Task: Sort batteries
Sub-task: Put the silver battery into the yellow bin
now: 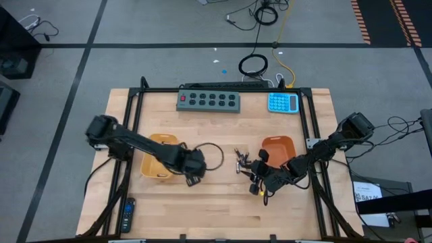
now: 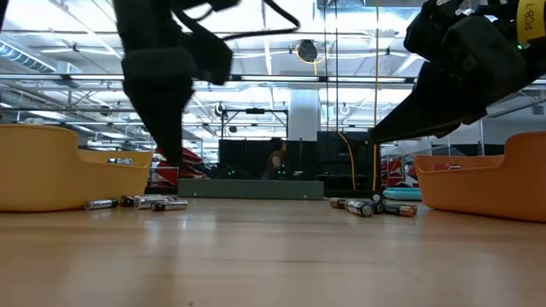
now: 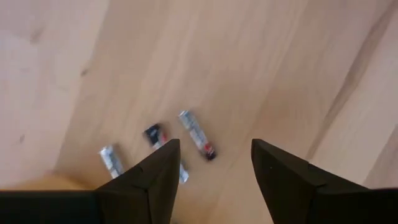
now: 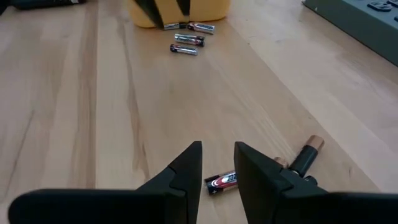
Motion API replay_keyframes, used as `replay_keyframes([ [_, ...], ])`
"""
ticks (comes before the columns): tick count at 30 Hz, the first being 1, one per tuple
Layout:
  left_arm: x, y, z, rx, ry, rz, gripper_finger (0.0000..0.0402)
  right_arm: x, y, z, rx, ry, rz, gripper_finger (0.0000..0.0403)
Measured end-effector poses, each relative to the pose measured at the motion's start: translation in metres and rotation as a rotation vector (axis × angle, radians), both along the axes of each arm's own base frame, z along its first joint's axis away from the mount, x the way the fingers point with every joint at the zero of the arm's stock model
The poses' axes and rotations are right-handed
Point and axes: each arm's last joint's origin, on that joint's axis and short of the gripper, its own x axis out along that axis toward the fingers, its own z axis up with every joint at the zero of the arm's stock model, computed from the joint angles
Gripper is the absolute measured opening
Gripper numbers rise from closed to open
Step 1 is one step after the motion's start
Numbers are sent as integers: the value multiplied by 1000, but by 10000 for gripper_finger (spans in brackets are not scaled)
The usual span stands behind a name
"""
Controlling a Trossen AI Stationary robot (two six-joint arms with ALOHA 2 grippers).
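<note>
Sorting barely under way: I see batteries loose on the table in two clusters, both grippers empty.

My left gripper [image 3: 211, 171] hangs open over the silvery batteries [image 3: 196, 134] beside the yellow tray [image 1: 162, 164]. My right gripper [image 4: 217, 168], fingers slightly parted, hovers above a dark battery [image 4: 222, 182] near the orange tray [image 1: 278, 150]. Only the low view hints at batteries already inside the yellow tray.

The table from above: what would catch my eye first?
Two dark arms reach inward over a wooden table, the left gripper open beside a yellow tray. The right gripper, open, hovers over scattered batteries near an orange tray.
</note>
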Motion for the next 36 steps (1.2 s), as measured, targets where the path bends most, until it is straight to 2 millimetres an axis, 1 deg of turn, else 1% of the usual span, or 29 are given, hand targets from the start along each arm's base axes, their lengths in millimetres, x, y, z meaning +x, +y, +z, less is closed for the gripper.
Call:
replay_keyframes([
  [4, 16, -8, -15, 1, 57, -62, 207, 0, 0, 0, -2, 4, 0, 84],
  [6, 19, -10, -20, 14, 92, -93, 207, 0, 0, 0, -2, 4, 0, 84],
  [10, 17, -10, -32, 39, 173, -139, 207, 0, 0, 0, -2, 4, 0, 84],
  [17, 17, -7, -34, 61, 201, -203, 207, 0, 0, 0, -6, 4, 2, 84],
  [27, 10, 11, -49, 65, 251, -210, 206, 0, 0, 0, -9, 5, 5, 84],
  [31, 10, 15, -52, 44, 241, -256, 186, -1, 1, 0, -11, 5, 11, 84],
  [36, 12, 23, -55, 14, 234, -251, 133, -1, 1, 0, -11, 5, 10, 84],
])
